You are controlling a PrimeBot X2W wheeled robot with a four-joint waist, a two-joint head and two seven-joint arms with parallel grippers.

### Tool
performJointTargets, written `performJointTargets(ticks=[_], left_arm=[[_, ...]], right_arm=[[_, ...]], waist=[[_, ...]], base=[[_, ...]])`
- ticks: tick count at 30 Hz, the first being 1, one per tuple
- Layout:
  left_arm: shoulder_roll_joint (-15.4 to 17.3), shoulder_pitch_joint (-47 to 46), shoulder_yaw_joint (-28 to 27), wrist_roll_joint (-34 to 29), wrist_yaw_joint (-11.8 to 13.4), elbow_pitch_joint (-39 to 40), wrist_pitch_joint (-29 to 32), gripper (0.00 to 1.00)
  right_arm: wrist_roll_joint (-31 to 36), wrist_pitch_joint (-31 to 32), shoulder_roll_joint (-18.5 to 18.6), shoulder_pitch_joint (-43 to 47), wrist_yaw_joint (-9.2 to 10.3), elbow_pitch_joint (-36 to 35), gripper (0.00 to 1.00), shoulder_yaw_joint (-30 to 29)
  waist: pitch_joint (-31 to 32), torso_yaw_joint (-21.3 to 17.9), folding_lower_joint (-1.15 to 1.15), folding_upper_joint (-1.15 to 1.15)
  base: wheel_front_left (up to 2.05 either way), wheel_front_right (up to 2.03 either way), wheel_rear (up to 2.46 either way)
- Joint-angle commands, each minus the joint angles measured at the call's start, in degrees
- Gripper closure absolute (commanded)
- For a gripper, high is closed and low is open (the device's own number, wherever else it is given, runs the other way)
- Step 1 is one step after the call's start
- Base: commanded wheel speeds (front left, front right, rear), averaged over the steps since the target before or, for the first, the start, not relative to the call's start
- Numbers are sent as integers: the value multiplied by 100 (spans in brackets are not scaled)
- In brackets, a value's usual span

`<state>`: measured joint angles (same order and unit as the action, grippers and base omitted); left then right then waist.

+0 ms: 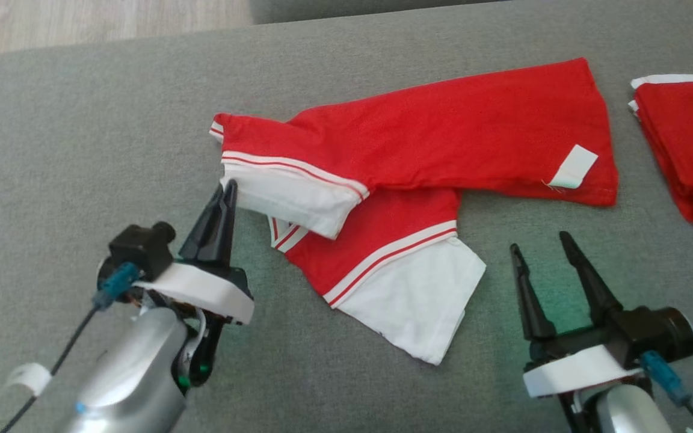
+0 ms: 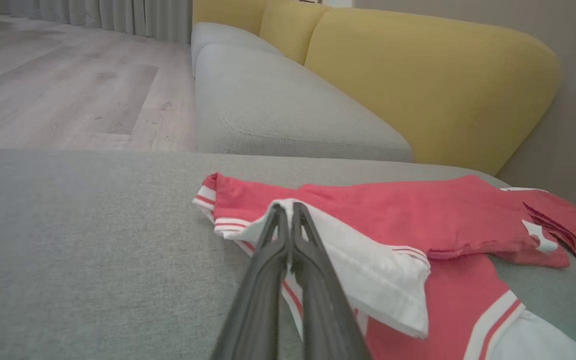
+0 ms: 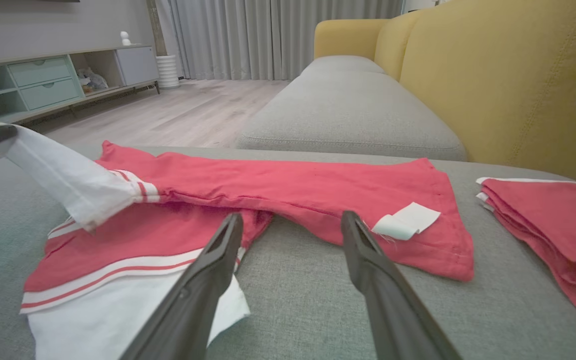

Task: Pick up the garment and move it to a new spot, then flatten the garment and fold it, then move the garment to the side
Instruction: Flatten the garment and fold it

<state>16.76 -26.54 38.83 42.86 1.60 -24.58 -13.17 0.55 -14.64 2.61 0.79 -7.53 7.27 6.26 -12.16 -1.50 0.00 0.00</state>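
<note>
Grey sofa cushion (image 1: pixel 52 150) carries everything. At left, the left tool (image 1: pixel 228 191) is pinched shut on the edge of the white sleeve (image 1: pixel 298 201) of the garment (image 1: pixel 443 132), holding that corner lifted, likely so the sleeve can be spread flat. The red garment lies mid-cushion, doubled over lengthwise. Right of it, the right tool (image 1: pixel 539 242) hovers with its fingers wide apart, holding nothing, probably ready for the hem. Farthest right, well apart, lies a folded red piece (image 1: pixel 689 144).
</note>
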Motion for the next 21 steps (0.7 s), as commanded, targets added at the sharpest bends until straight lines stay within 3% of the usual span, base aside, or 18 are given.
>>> performJointTargets(ticks=[1,7,14,21], left_arm=[[198,-119,-247,4,34,253,-26,100],[515,-191,-371,18,183,1043,224,100],[721,-352,-417,-87,342,1480,401,100],[852,-543,-475,-155,412,1619,478,100]], right_arm=[[-17,-36,40,-50,4,-147,0,70],[-120,-36,105,-358,4,140,0,-300],[-235,43,337,-1138,4,1397,0,-823],[-1665,530,808,-1780,4,1930,0,-640]], waist=[[-25,26,0,0],[-221,29,0,0],[-426,-37,0,0],[-550,-11,0,0]], base=[[0,0,0],[0,0,0],[0,0,0],[0,0,0]])
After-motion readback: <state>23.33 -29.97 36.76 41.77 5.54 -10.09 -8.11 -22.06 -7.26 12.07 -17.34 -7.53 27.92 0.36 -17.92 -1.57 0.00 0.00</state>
